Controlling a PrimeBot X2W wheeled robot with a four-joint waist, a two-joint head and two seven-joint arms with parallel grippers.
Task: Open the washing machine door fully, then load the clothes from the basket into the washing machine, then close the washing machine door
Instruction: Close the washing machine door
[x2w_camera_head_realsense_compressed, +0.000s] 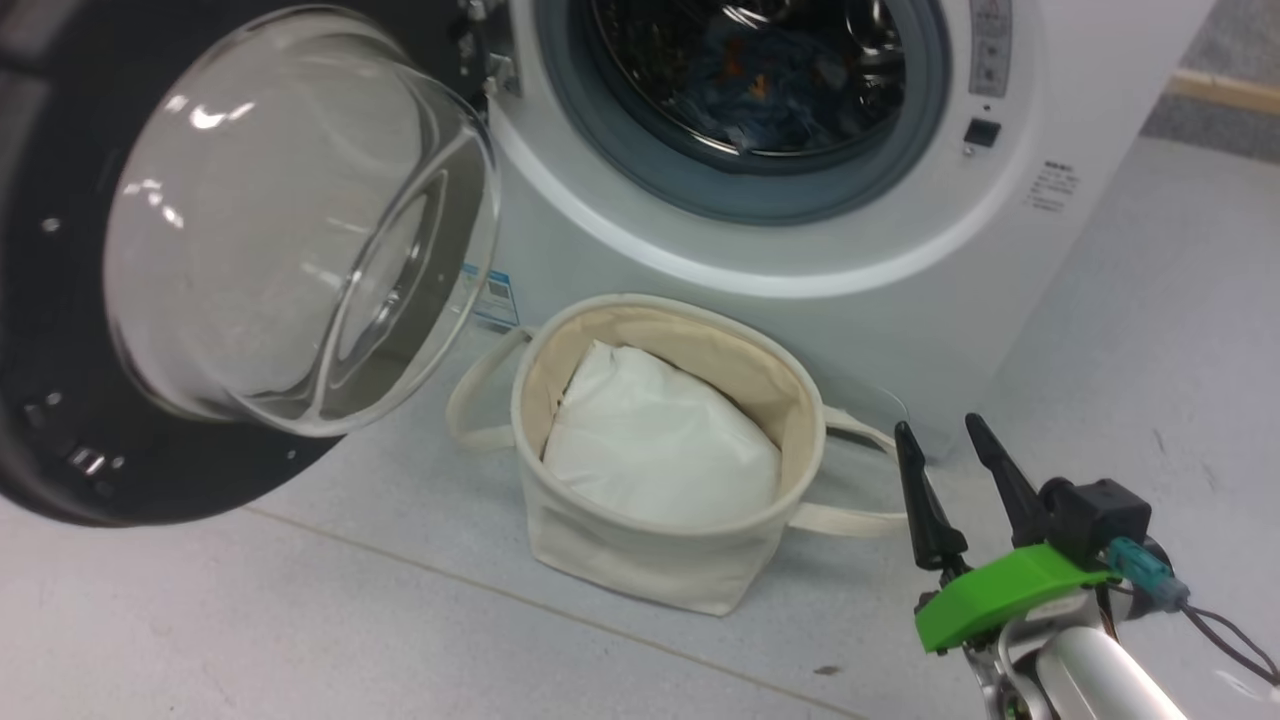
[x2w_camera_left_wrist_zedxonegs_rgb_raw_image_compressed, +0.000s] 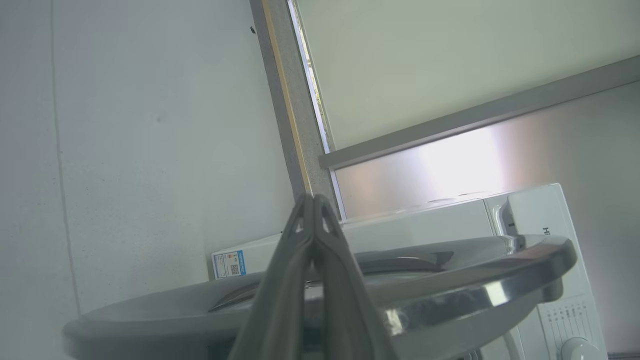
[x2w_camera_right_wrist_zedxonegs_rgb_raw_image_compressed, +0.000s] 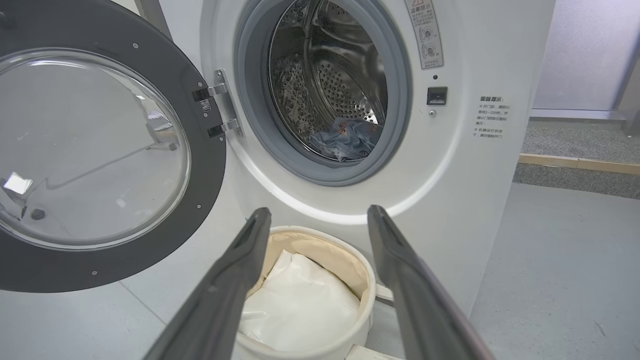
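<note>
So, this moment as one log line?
black-rimmed glass washer door open | blue garment in steel drum | cream canvas basket: white padding | right gripper open | left gripper shut

Washing machine door (x2w_camera_head_realsense_compressed: 250, 240) open; blue clothes (x2w_camera_head_realsense_compressed: 770, 90) in drum (x2w_camera_head_realsense_compressed: 640, 50). Basket (x2w_camera_head_realsense_compressed: 640, 545) holds white cloth (x2w_camera_head_realsense_compressed: 660, 450). Right gripper (x2w_camera_head_realsense_compressed: 938, 425) beside basket, fingers apart.

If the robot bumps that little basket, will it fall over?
Probably it would slide or dent rather than tip: the basket looks like soft canvas, sitting flat on smooth floor. It likely feels light, with white cloth showing inside.
</note>
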